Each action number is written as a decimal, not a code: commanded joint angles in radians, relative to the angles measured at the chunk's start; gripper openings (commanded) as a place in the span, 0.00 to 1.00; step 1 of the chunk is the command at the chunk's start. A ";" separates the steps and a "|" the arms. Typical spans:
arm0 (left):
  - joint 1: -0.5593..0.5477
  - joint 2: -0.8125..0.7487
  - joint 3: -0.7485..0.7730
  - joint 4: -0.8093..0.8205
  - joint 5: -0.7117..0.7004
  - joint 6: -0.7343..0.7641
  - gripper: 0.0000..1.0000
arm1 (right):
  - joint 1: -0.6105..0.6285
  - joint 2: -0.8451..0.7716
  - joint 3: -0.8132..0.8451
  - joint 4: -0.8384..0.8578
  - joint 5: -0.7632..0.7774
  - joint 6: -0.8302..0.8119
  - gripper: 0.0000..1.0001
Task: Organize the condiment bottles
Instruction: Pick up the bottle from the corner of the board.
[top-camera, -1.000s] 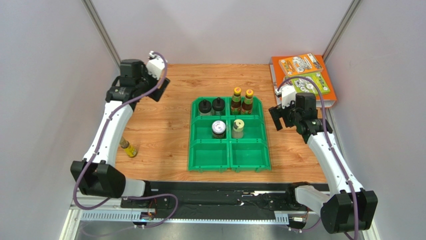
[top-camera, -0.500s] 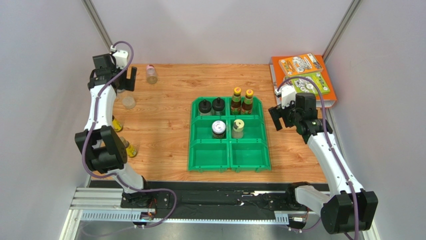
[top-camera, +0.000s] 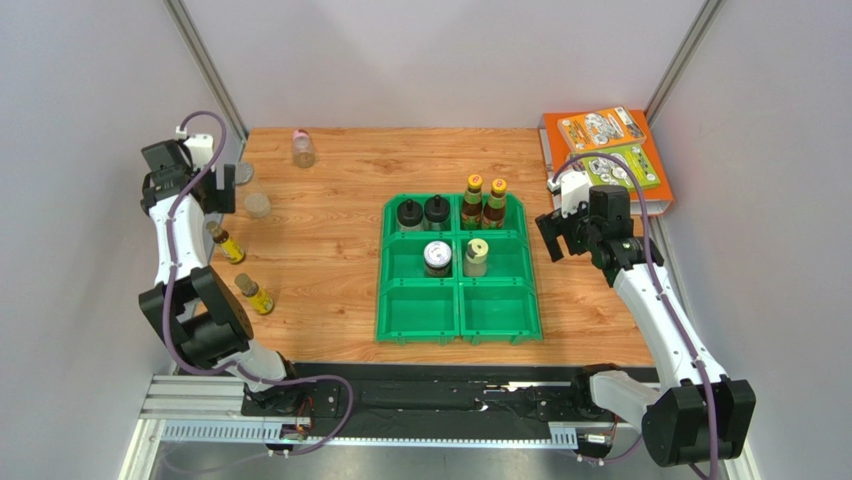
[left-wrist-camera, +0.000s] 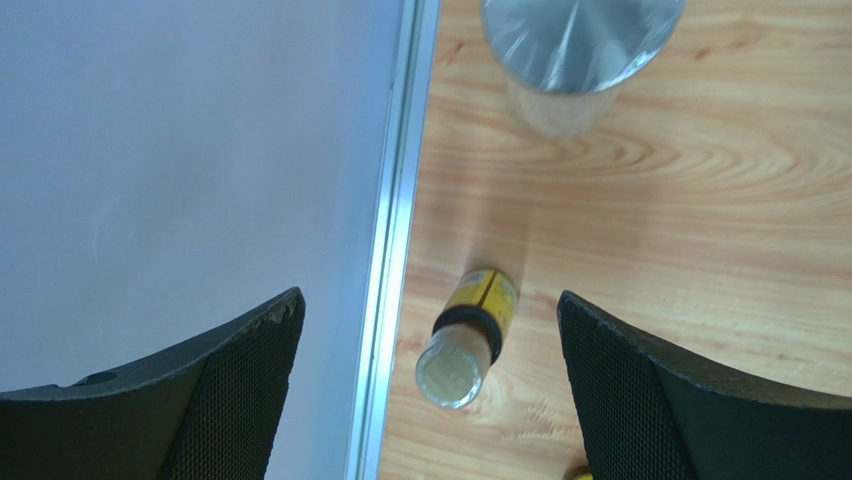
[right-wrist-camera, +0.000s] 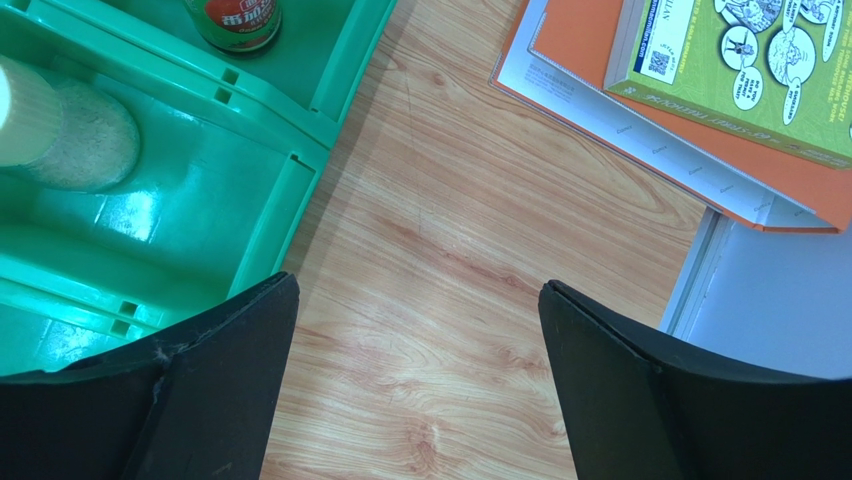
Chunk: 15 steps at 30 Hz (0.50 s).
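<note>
Six bottles (top-camera: 436, 258) in green bin (top-camera: 420, 315), loose bottles (top-camera: 255, 295) at left of table (top-camera: 330, 250), left jaws and right jaws spread wide, empty.

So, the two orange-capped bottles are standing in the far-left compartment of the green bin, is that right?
Not quite: the orange-capped bottles stand in the far-right compartment of the green bin, as the top external view shows.

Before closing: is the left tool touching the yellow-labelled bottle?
Apart. Left wrist view shows clear gaps either side between the bottle and the open left tool.
</note>
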 joint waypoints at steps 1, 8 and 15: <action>0.044 -0.071 -0.089 -0.001 0.042 0.045 0.99 | 0.012 0.002 0.040 0.021 0.000 -0.010 0.93; 0.051 -0.080 -0.214 0.050 0.054 0.065 0.99 | 0.012 -0.007 0.040 0.020 -0.005 -0.007 0.93; 0.062 -0.034 -0.223 0.097 0.057 0.063 0.97 | 0.013 -0.007 0.040 0.018 -0.006 -0.008 0.93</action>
